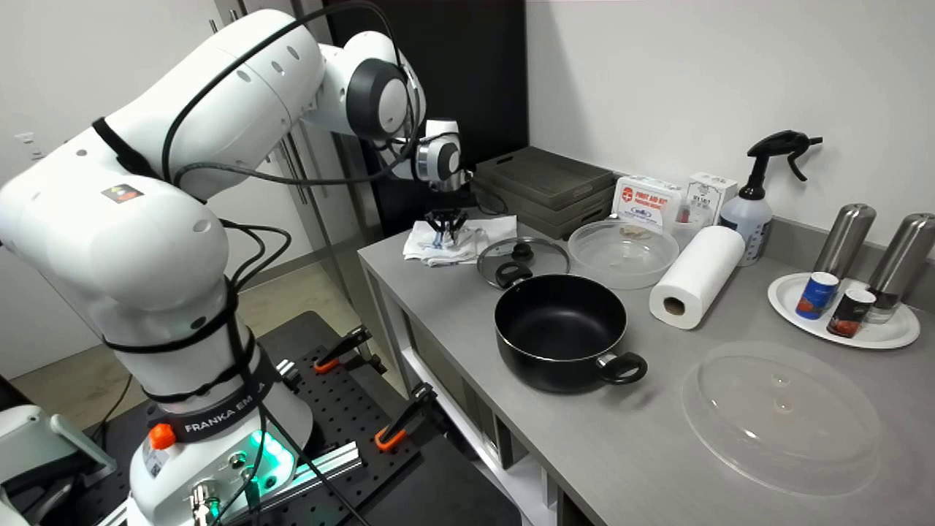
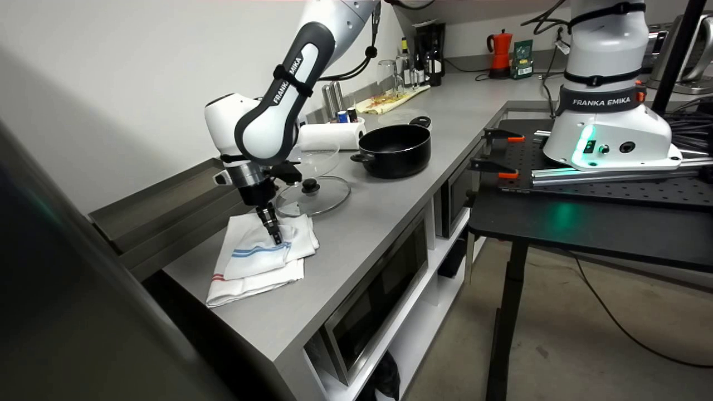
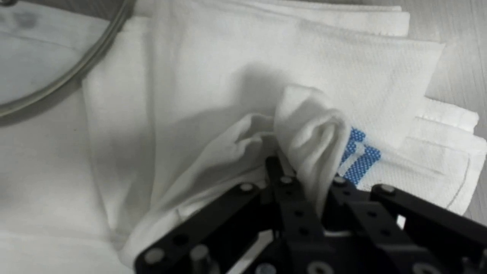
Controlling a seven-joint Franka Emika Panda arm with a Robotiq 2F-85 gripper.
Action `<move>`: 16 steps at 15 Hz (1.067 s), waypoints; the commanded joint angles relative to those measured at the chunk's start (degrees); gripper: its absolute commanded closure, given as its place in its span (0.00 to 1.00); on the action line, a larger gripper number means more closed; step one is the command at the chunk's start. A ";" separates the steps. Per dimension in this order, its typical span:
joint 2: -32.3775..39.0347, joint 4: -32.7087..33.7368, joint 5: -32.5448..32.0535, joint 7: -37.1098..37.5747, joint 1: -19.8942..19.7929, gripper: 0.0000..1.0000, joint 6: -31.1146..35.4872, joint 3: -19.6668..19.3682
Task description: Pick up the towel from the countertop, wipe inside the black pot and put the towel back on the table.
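Along a white wall [image 1: 694, 80], your grey counter [image 1: 628, 431] carries the white towel [image 2: 259, 263], resting folded near one end, with the black pot [image 1: 559, 343] standing apart and the glass lid [image 2: 323, 201] lying between them. Your black fingers [image 3: 300, 203] are clamped on a bunched-up fold of the towel, close beside its blue stripes [image 3: 361, 165].

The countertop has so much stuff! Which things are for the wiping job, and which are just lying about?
For the job:
white towel, pinched in the fingers
black pot
grey countertop

Just lying about:
glass lid
paper-towel roll
spray bottle
first-aid kit
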 commanded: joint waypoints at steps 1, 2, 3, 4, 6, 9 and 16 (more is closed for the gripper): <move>-4.19 -4.87 0.20 0.61 -0.37 0.97 2.71 1.03; -5.88 -6.64 0.33 0.79 -0.58 0.97 3.29 1.50; -7.38 -8.20 0.29 0.97 -0.69 0.97 3.97 1.82; -9.41 -10.34 0.22 1.35 -0.81 0.97 4.88 2.16; -13.29 -14.20 0.23 2.04 -1.15 0.97 6.68 2.84; -18.58 -18.63 1.77 2.88 -1.16 0.97 9.10 2.42; -31.29 -32.37 4.73 5.37 -5.16 0.97 16.07 2.15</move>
